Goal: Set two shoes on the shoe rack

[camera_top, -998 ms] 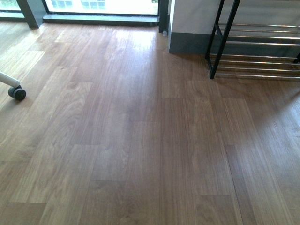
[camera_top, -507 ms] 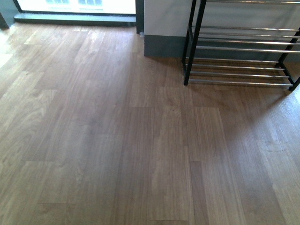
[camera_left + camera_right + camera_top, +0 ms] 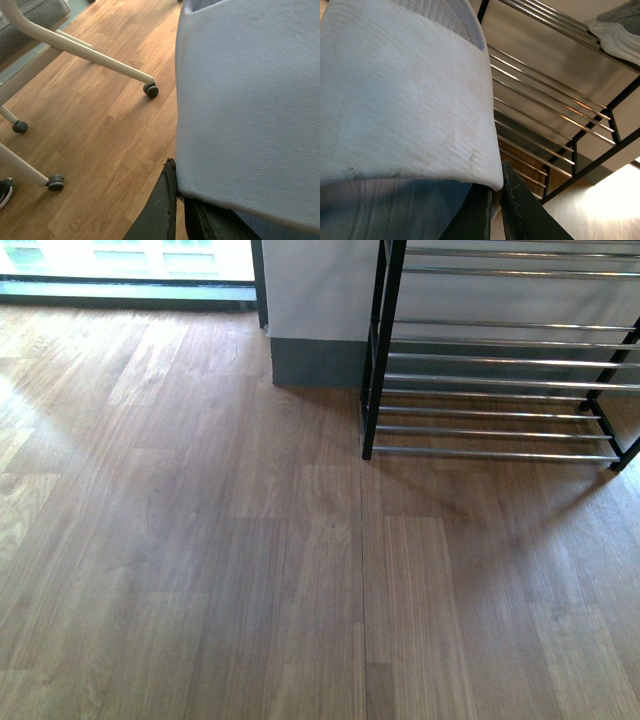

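Rack approach continues: the black-framed, chrome-rodded shoe rack (image 3: 373, 370) sits further into the front view than a second ago, with the left gripper (image 3: 180, 202) clamped on one pale blue rubber slide (image 3: 250, 100) and the right gripper (image 3: 497, 202) gripping a second pale blue slide (image 3: 395, 100) close to it.

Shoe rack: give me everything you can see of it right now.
The shoe rack stands upright on the wood floor, beside the grey-skirted wall. Black metal-looking frame, tiers of thin chrome rods; its top is cut off in the front view. Tiers seen there are bare. In the right wrist view a grey sneaker with white sole rests on an upper tier.
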You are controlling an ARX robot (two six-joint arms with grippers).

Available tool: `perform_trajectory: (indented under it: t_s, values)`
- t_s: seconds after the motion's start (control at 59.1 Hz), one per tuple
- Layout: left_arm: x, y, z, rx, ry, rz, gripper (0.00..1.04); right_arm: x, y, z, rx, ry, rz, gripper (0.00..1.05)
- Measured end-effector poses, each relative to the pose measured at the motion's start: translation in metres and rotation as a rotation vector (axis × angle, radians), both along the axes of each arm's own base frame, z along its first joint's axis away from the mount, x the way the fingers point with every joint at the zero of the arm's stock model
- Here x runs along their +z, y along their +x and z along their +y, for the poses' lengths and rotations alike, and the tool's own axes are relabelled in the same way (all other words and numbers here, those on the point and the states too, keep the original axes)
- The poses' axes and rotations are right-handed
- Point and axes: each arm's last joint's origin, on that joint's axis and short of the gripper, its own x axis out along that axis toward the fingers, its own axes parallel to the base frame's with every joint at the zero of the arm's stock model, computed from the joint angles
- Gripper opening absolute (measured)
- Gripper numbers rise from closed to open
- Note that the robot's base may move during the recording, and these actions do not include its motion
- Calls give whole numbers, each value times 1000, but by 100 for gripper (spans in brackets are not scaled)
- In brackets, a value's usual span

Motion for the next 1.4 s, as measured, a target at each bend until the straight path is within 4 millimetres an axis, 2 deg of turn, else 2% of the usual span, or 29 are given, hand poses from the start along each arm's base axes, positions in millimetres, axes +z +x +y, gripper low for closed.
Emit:
perform_trajectory:
  t_s: [1.404]
  values:
    - [-1, 0, 0, 0, 1, 2, 2, -1, 0, 0, -1, 2, 6, 1]
